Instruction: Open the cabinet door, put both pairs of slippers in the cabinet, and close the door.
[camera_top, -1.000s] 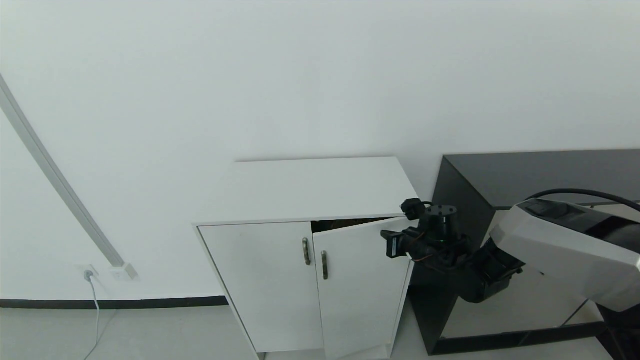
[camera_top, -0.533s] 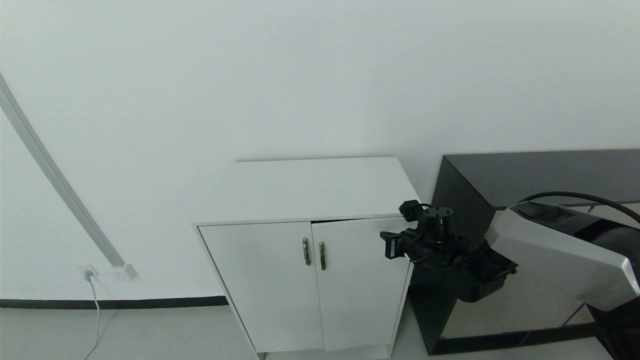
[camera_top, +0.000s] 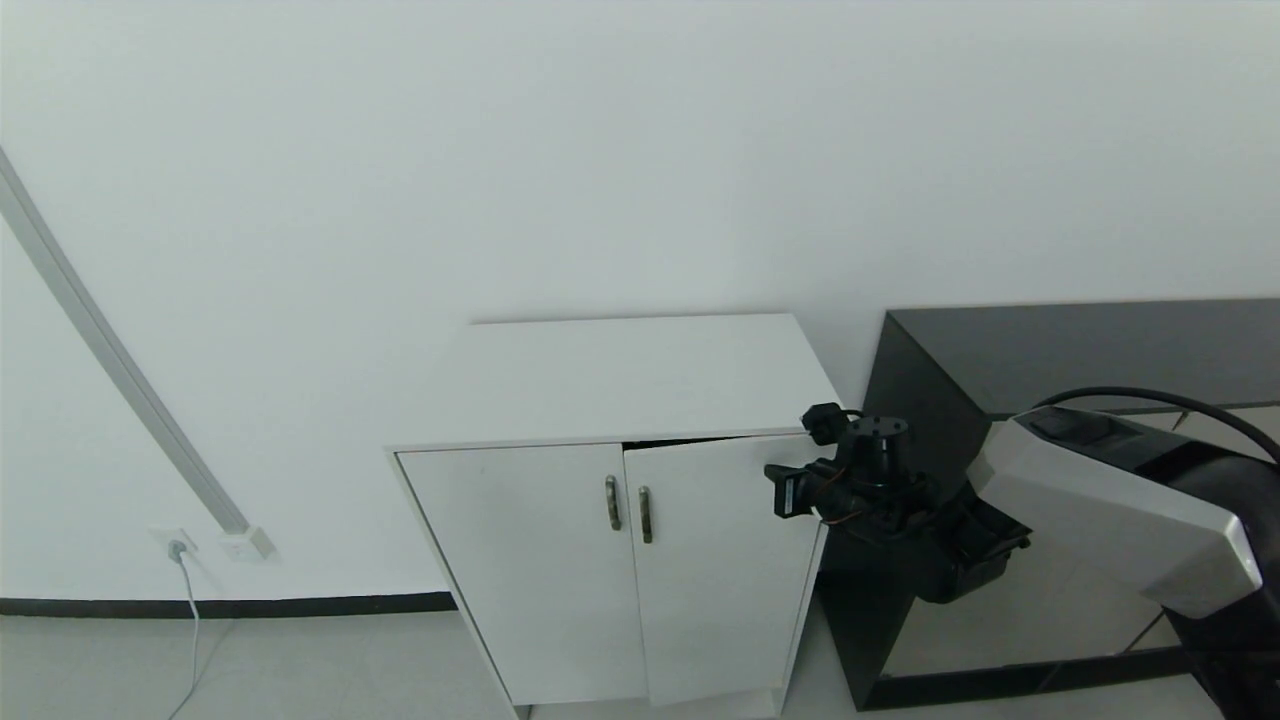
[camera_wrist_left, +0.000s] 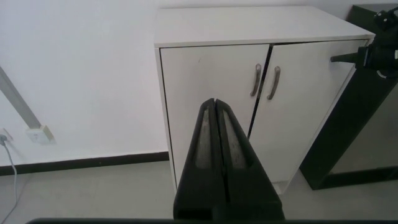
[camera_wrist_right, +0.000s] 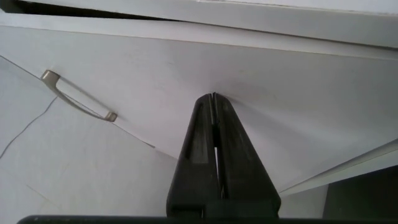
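Your right gripper (camera_wrist_right: 213, 99) has its fingers (camera_wrist_right: 202, 134) pressed together, tips against the right door (camera_top: 715, 585) of the white box-shaped two-door cabinet (camera_top: 620, 375), near the door's upper hinge-side corner. That door stands a crack ajar, facing you, long axis upright. Your left gripper (camera_wrist_left: 214, 104), fingers together and holding nothing, hangs well apart in front of the cabinet.

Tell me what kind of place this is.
Probably a plain indoor room, perhaps a lab or an entryway mock-up. A low white two-door cabinet stands against a bare white wall, a black sideboard sits beside it, and there is a wall socket with a cable plugged in.
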